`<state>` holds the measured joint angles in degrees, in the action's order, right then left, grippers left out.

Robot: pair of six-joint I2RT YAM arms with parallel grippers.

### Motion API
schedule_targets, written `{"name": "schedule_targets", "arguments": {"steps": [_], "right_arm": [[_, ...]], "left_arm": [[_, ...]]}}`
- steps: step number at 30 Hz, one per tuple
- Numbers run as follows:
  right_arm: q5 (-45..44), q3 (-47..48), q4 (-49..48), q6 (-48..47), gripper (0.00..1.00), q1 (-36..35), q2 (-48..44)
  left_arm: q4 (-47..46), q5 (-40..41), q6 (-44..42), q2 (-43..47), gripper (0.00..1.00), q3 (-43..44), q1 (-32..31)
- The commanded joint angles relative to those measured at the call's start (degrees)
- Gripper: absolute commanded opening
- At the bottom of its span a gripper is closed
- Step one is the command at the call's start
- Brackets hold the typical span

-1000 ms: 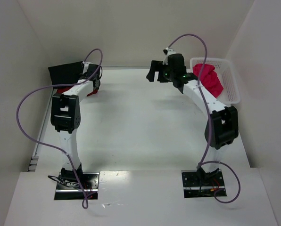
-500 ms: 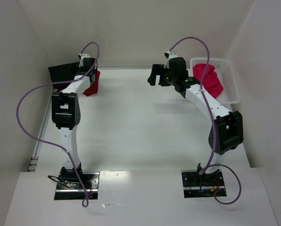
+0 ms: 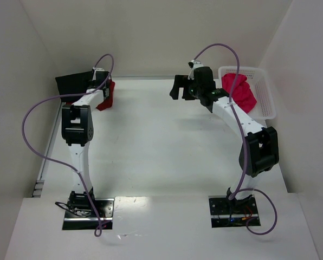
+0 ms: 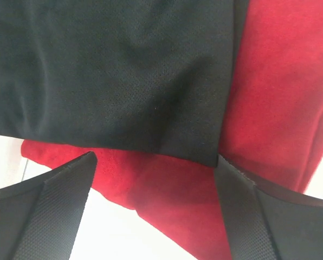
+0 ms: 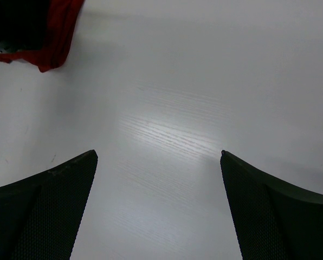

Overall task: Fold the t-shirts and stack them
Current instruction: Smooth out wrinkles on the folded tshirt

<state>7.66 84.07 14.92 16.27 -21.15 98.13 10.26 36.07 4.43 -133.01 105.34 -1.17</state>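
Observation:
The black t-shirt (image 3: 75, 84) lies folded at the far left corner of the table, on top of the dark red t-shirt (image 3: 105, 98), whose edge sticks out to the right. In the left wrist view the black t-shirt (image 4: 112, 76) covers the dark red one (image 4: 270, 92). My left gripper (image 4: 156, 158) is open just over the stack's edge and holds nothing; it also shows in the top view (image 3: 102, 85). The pink-red t-shirt (image 3: 240, 92) lies crumpled in the basket. My right gripper (image 3: 176, 88) is open and empty above bare table (image 5: 157, 154).
The white mesh basket (image 3: 264, 89) stands at the far right against the wall. White walls close the table on the left, back and right. The right wrist view shows the stack's dark red corner (image 5: 53, 38) at its upper left.
My left gripper has reached further towards the far left corner, over the stack, and more dark red cloth shows beside it. My right gripper has barely moved.

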Motion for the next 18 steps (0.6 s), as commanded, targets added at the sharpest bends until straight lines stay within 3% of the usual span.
{"name": "schedule_targets", "arguments": {"steps": [1, 7, 10, 12, 15, 18], "right_arm": [[-0.89, 0.65, -0.24, -0.72, 1.0, -0.39, 0.83], [-1.42, 0.65, -0.24, -0.72, 1.0, -0.39, 0.84], [-1.42, 0.65, -0.24, -0.72, 1.0, -0.39, 0.84], [-1.42, 0.65, -0.24, -0.72, 1.0, -0.39, 0.84], [-1.42, 0.13, 0.29, -0.72, 1.0, -0.39, 0.84], [-1.42, 0.13, 0.29, -0.72, 1.0, -0.39, 0.84]], "left_arm": [[-2.0, 1.72, -1.52, -1.63, 0.94, 2.77, 0.38], [-2.53, 1.19, -1.53, -1.64, 0.7, 3.29, 0.91], [-3.05, 0.49, -2.05, -2.17, 0.65, 3.82, 0.91], [-3.05, 0.49, -2.58, -2.17, 0.65, 4.34, 0.91], [-3.05, 0.49, -3.28, -3.22, 0.79, 5.66, 0.91], [-2.45, 0.49, -4.07, -4.8, 0.79, 7.07, 0.91]]}}
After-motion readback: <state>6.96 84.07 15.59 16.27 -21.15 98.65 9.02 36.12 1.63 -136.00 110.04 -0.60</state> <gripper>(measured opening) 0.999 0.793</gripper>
